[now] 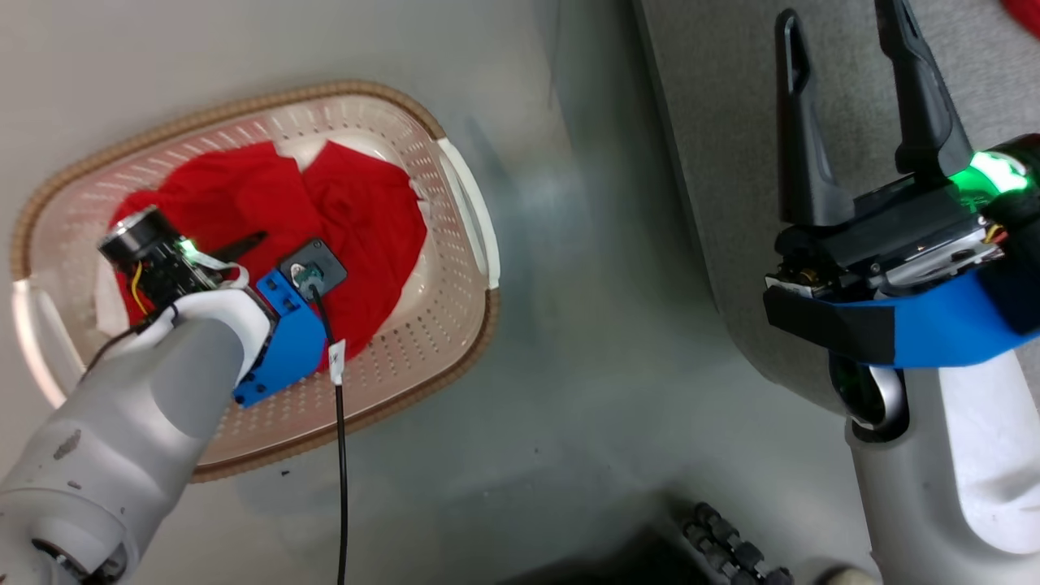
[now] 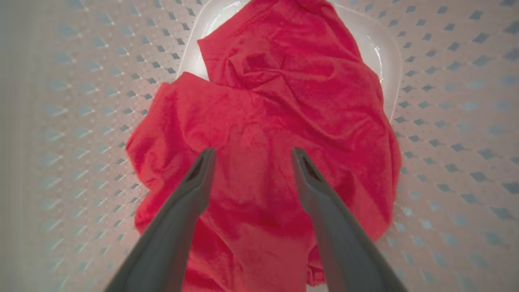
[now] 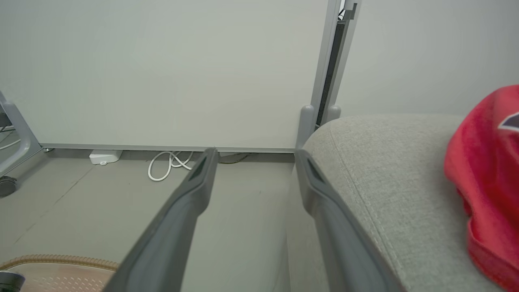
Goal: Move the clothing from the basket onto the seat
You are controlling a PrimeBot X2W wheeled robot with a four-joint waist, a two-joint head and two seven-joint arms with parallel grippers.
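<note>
A plain red garment [image 1: 341, 211] lies crumpled on the bottom of the cream perforated basket [image 1: 455, 268] with its brown woven rim. My left gripper [image 2: 252, 156] is down inside the basket, open, its two fingers just above the red cloth and holding nothing. On the light-grey seat [image 3: 385, 170] at the right lies a second red piece [image 3: 490, 162] with a bit of dark lettering. My right gripper [image 1: 837, 16] is open and empty, raised over the seat's near edge, with that red piece off to its right.
The basket stands on a smooth grey floor [image 1: 585, 341] left of the seat. Along the pale wall [image 3: 162, 73] lie a white cable [image 3: 166, 164] and a small white box [image 3: 104, 156]. A black cable [image 1: 341, 455] hangs from my left wrist across the basket rim.
</note>
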